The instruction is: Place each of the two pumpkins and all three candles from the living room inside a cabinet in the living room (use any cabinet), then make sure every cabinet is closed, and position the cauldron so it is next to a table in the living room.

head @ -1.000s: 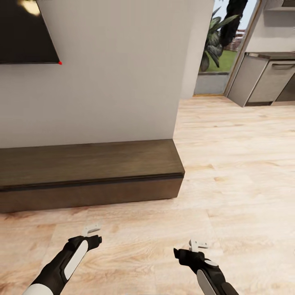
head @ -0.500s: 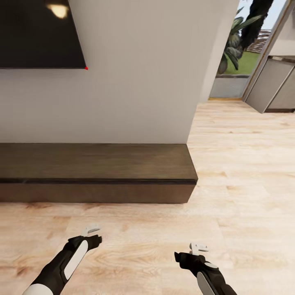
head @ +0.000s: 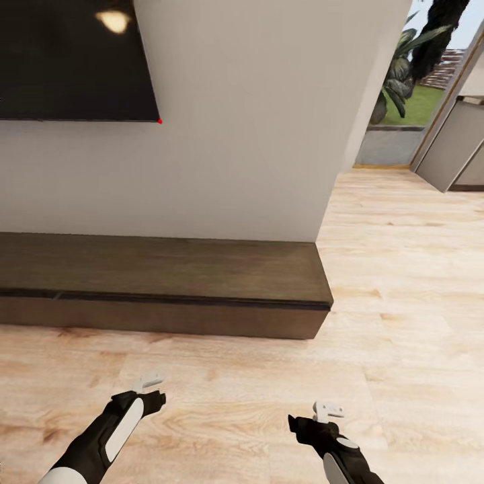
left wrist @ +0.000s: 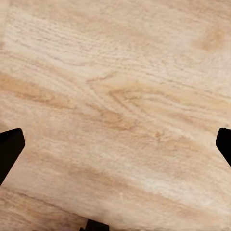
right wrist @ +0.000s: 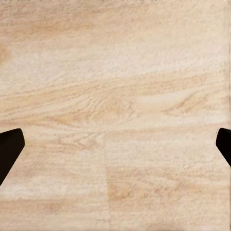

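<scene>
cabinet point(head: 161, 269): low against wall, ahead, fronts shut | my left gripper point(head: 149, 384) and right gripper point(head: 329, 409): fingers spread wide, empty, over floor point(head: 417, 282) | handling: rigid, handleless; judge grip at drawer front's top edge

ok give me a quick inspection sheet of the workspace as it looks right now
surface: light wood floor, bare around both arms
job's things: cabinet against the wall, front flush, top bare; pumpkins, candles, cauldron nothing seen
clutter: nothing seen
grippers: left gripper and right gripper low over the floor, fingers spread at the wrist views' edges, holding nothing
cables: nothing seen
surroundings: dark wall screen above the cabinet, doorway with plants and grey kitchen units on the right
</scene>
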Controlling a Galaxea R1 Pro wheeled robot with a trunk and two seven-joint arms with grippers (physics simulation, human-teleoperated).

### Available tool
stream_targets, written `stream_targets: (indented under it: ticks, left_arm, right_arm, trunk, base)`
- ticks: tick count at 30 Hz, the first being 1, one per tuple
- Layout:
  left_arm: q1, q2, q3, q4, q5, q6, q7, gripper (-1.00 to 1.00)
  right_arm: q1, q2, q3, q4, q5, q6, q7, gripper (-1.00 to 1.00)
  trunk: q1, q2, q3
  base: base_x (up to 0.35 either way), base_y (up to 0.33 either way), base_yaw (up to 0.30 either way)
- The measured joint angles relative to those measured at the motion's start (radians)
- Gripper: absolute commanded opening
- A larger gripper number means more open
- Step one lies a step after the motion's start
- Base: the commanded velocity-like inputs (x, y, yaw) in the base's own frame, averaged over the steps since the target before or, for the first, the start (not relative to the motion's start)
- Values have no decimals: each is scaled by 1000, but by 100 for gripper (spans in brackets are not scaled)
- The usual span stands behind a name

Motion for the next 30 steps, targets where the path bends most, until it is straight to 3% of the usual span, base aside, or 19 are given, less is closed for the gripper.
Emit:
stream_targets:
  ticks: [6, 12, 19, 30]
  left_arm:
    - [0, 0, -1, 24, 0, -30, 1, 100]
    - [0, 0, -3, 36, 1, -35, 1, 100]
    - [0, 0, -5, 114, -5, -36, 1, 100]
    - [0, 0, -6, 138, -10, -36, 8, 100]
  right_arm:
    - [0, 0, 1, 36, 1, -47, 0, 100]
    - [0, 0, 0, 131, -1, -89, -1, 100]
    - [0, 0, -3, 195, -3, -94, -1, 100]
    - [0, 0, -3, 207, -3, -85, -5, 100]
  trunk:
    - [-23, 42, 19]
    - [-46, 84, 38]
    - [-73, 133, 60]
    - [-115, 210, 94]
  base:
    - [0, 0, 0]
    - [0, 0, 0]
    - [0, 0, 0]
    - [0, 0, 0]
